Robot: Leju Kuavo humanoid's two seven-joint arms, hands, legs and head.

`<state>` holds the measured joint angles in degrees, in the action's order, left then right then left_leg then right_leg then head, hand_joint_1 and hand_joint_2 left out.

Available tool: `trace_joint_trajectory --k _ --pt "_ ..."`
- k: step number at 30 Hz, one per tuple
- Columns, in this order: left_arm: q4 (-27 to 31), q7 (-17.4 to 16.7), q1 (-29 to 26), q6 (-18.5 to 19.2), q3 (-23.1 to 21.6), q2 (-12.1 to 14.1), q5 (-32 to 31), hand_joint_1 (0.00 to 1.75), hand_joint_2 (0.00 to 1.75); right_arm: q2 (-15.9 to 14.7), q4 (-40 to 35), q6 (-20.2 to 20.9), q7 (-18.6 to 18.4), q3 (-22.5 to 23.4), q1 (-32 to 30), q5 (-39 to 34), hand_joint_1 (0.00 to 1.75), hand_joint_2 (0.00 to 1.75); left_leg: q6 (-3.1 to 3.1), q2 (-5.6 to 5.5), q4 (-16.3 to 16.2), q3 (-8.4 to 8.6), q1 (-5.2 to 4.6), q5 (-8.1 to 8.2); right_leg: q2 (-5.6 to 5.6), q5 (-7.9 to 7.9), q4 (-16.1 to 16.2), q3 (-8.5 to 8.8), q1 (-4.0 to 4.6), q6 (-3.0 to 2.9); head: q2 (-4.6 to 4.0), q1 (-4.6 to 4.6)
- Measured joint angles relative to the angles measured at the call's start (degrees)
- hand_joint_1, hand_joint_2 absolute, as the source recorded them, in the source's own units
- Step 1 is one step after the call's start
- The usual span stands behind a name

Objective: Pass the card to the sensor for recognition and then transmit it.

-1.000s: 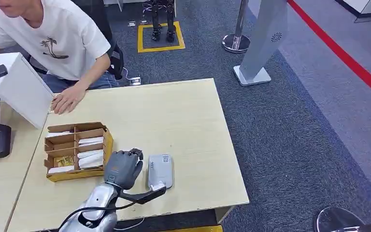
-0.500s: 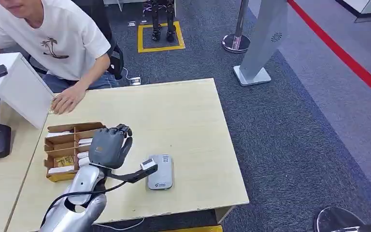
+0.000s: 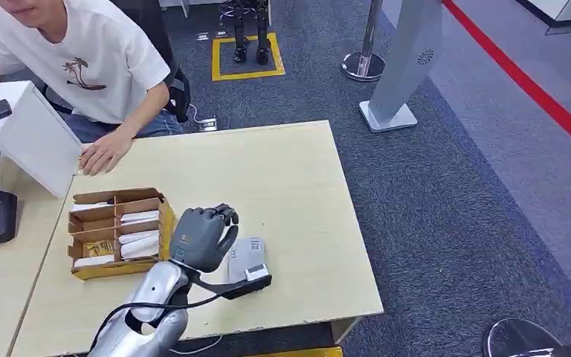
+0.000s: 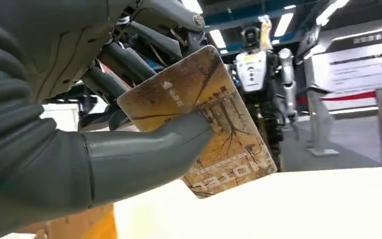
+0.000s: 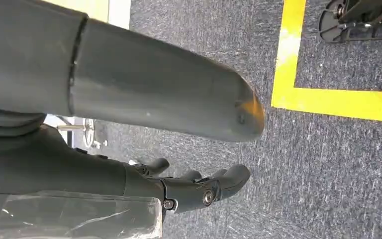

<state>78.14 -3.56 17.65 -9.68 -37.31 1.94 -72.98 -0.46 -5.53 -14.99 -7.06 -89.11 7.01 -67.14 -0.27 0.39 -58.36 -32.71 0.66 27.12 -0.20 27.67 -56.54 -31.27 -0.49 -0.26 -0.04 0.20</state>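
From the head view I see my left hand (image 3: 202, 238) raised over the pale wooden table (image 3: 290, 186), its back turned up toward the camera, with the small grey rectangular card sensor (image 3: 247, 256) lying flat on the tabletop just beside and partly under it. In the left wrist view, that hand's thick grey thumb (image 4: 144, 152) presses across the face of the brown and gold printed card (image 4: 204, 124), pinching it against the darker fingers (image 4: 124, 64) behind, so the card sticks out tilted beyond the fingertips. I cannot tell from the head view how close the card sits to the sensor, since the hand covers it. Just to the left of the hand stands the brown cardboard divided box (image 3: 119, 230), holding white cards in several compartments and one yellowish card in a near compartment. A person in a white T-shirt (image 3: 82, 59) leans at the far left corner of the table, one hand (image 3: 104, 154) resting flat on the wood. My right hand (image 5: 199, 186) hangs over grey carpet (image 5: 328, 164) with yellow floor tape (image 5: 298, 94); its dark fingers are loosely curled, slightly apart, and hold nothing.
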Motion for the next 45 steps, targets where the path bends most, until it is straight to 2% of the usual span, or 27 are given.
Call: trace_joint_trajectory --k 6,11,18,26,32,45 --pt "-1.0 0.6 0.9 0.6 -3.0 -2.0 1.3 1.75 1.75 0.0 0.0 0.1 0.0 0.0 0.0 0.5 0.00 1.75 0.00 0.00 0.0 0.00 0.00 0.00 0.00 0.00 0.0 0.00 0.00 0.00 0.00 -0.02" --pt "-2.3 0.3 0.9 1.4 -4.8 -2.3 1.9 1.75 1.75 0.0 0.0 0.0 -0.3 0.0 0.0 0.5 0.00 1.75 0.00 0.01 0.0 0.00 0.00 0.00 0.01 0.00 0.0 0.00 0.00 0.00 0.00 0.00" --pt "-4.4 -1.2 0.8 1.7 -5.7 -2.0 1.8 1.75 1.75 0.0 0.0 0.0 -0.7 0.0 0.0 0.1 0.00 1.75 0.00 0.00 0.0 0.00 0.00 0.00 0.00 0.00 0.0 0.00 0.00 0.00 0.00 0.00" --pt "-5.0 -4.7 -0.9 0.4 -5.7 -0.7 -1.0 1.75 1.75 0.0 0.0 -0.2 -0.8 0.0 0.0 -1.0 0.00 1.75 0.00 0.00 0.0 -0.01 0.00 0.00 0.00 0.00 0.0 0.01 0.00 0.00 0.00 0.00" --pt "-5.1 -5.1 -2.0 0.5 -5.5 0.2 -2.8 1.75 1.75 0.0 0.0 -0.5 -0.6 0.0 0.0 -1.3 0.00 1.75 0.00 0.00 0.0 -0.01 0.00 0.00 0.00 0.00 0.0 0.01 0.00 0.00 0.00 0.00" --pt "-5.8 -6.0 -3.3 0.5 -5.5 0.3 -4.0 1.75 1.75 0.0 0.0 -0.7 -0.7 0.0 0.0 -1.8 0.00 1.75 0.00 -0.01 0.0 -0.01 0.00 0.00 0.00 0.00 0.0 0.00 0.00 0.00 0.00 0.00"
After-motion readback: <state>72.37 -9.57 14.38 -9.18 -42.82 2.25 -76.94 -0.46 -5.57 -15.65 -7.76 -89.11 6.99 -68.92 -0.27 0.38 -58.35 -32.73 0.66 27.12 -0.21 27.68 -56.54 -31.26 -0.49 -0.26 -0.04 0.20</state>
